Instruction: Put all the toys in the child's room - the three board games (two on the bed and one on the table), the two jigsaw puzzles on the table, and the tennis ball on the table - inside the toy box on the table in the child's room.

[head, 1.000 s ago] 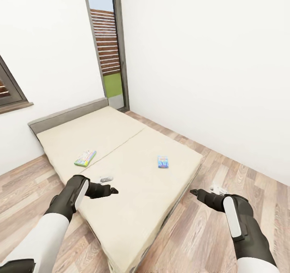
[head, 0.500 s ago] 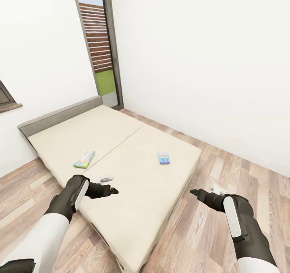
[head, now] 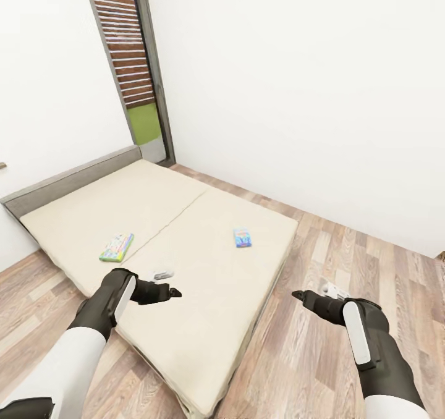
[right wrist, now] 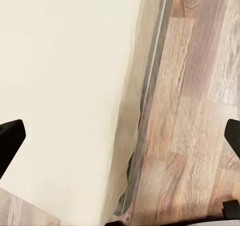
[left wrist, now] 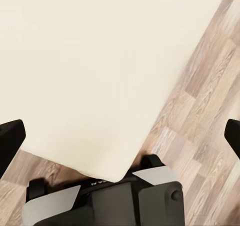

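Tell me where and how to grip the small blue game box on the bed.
The small blue board game box lies flat on the beige mattress. Probably best to come straight down from above, fingers spanning its two long edges, since the short width fits the opening and no wall blocks it.

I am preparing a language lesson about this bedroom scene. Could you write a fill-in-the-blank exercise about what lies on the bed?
1. The two board games lie on the ____.
2. The blue board game lies nearer the robot's ____ arm than the white-and-green board game.
3. The floor is made of ____ planks.

Missing words: bed; right; wood
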You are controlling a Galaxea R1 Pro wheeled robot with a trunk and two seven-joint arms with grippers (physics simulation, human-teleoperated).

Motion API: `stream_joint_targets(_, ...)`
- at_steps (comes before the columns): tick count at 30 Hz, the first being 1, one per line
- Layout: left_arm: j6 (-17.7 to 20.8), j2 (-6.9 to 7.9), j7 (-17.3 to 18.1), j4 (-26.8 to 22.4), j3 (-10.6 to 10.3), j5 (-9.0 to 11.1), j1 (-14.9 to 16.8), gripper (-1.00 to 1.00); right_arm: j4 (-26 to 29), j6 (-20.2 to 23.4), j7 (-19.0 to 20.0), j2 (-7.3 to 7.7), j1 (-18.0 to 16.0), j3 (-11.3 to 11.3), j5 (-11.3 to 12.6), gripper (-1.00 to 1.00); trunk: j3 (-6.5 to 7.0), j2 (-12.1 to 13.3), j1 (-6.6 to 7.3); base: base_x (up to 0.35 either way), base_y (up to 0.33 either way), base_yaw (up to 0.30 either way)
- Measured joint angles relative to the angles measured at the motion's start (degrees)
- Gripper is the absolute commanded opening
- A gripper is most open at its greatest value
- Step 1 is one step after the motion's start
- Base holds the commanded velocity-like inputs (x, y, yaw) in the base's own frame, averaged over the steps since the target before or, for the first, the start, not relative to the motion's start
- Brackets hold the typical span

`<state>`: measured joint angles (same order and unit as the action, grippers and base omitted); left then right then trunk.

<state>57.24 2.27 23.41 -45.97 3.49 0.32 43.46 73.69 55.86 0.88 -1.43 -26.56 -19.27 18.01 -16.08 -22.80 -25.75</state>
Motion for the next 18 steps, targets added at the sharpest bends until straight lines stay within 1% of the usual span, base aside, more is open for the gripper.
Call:
stream_joint_targets(3, 0.0, 0.01, 0.0, 0.0, 0.0, 0.0, 0.0, 1.00, 0.0, 0.0, 0.0, 0.00, 0.0, 0.0, 0.0, 1.00, -0.20, 0.0, 0.00, 0.000, 0.007, -0.113)
stream_joint_targets(12, 0.0, 0.02, 0.0, 0.0, 0.0, 0.0, 0.0, 1.00, 0.1, 0.0, 0.1, 0.00, 0.0, 0.0, -0.1, 1.00, -0.35, 0.0, 0.00, 0.000, 0.002, -0.047)
stream_joint_targets(18, 0.0, 0.20, 0.0, 0.0, 0.0, 0.0, 0.0, 1.00, 0.1, 0.0, 0.0, 0.00, 0.0, 0.0, -0.1, 1.00, -0.22, 0.0, 0.00, 0.000, 0.000, -0.205)
